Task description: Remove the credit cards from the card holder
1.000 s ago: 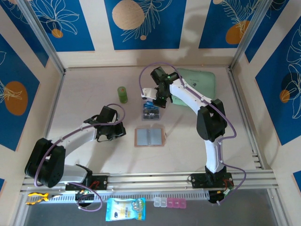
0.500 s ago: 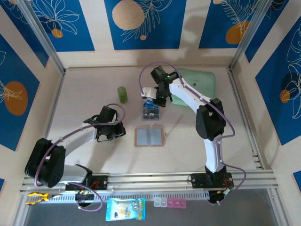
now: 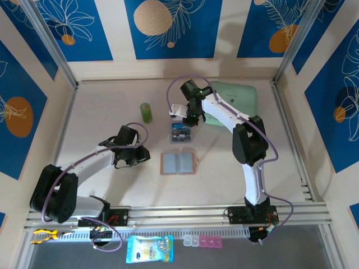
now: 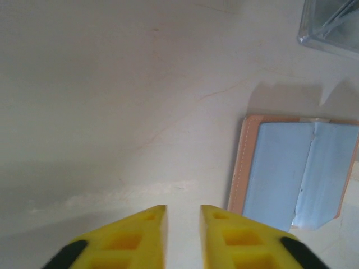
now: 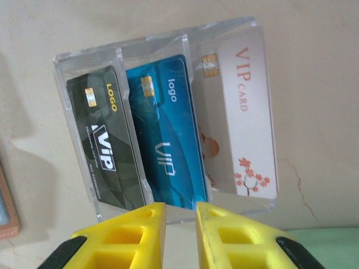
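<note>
Pale beige tabletop (image 3: 112, 101) carries everything, ringed by walls with blue leaf-print panels.

The right pincer (image 5: 180, 208) (image 3: 189, 119) hovers with its yellow fingers parted by a narrow gap and nothing between them. Just ahead of its tips lies a clear acrylic tray (image 5: 90, 53) (image 3: 180, 134) with three compartments, and the credit cards are inside it. The black card (image 5: 104, 140) sits in the compartment to the pincer's left, the blue card (image 5: 168, 134) in the middle one straight ahead, and the white VIP card (image 5: 241, 112) with red blossoms in the one to the right. Back and to the right of the fingers a mint-green pouch (image 5: 314, 238) (image 3: 235, 92) edges in.

The left pincer (image 4: 183, 212) (image 3: 140, 156) hangs low over bare table, fingers likewise slightly apart and empty. Ahead of it and to its right the card holder (image 4: 297, 168) (image 3: 178, 163) lies spread flat, tan border around grey-blue inner panels facing up, apart from the tray. A small green bottle (image 3: 146, 112) stands well beyond this pincer.
</note>
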